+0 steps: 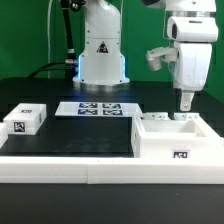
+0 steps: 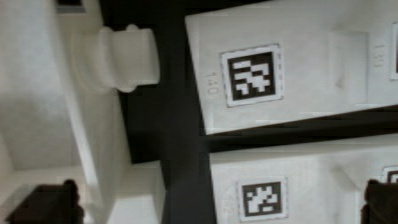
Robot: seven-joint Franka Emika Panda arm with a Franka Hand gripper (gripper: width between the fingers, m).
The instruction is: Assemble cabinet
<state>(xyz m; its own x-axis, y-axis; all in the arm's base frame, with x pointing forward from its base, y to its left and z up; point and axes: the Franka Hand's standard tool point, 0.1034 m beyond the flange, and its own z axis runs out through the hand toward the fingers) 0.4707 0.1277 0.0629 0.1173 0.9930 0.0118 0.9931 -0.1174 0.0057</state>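
Note:
The cabinet box (image 1: 170, 140), large, white and open-topped with a tag on its front, stands at the exterior view's right. My gripper (image 1: 186, 104) hangs just above its far side. In the wrist view my gripper (image 2: 214, 205) is open and empty, its dark fingertips (image 2: 43, 204) spread wide. Between and beyond them lie two flat white tagged panels, one close (image 2: 267, 195) and one further off (image 2: 267, 75), split by a dark gap. A round white knob (image 2: 125, 55) sticks out beside a white wall (image 2: 45, 90).
A small white tagged block (image 1: 27, 120) sits at the exterior view's left. The marker board (image 1: 97, 108) lies in front of the robot base (image 1: 100, 60). A low white rail (image 1: 90, 168) runs across the table, with more black tabletop in front of it.

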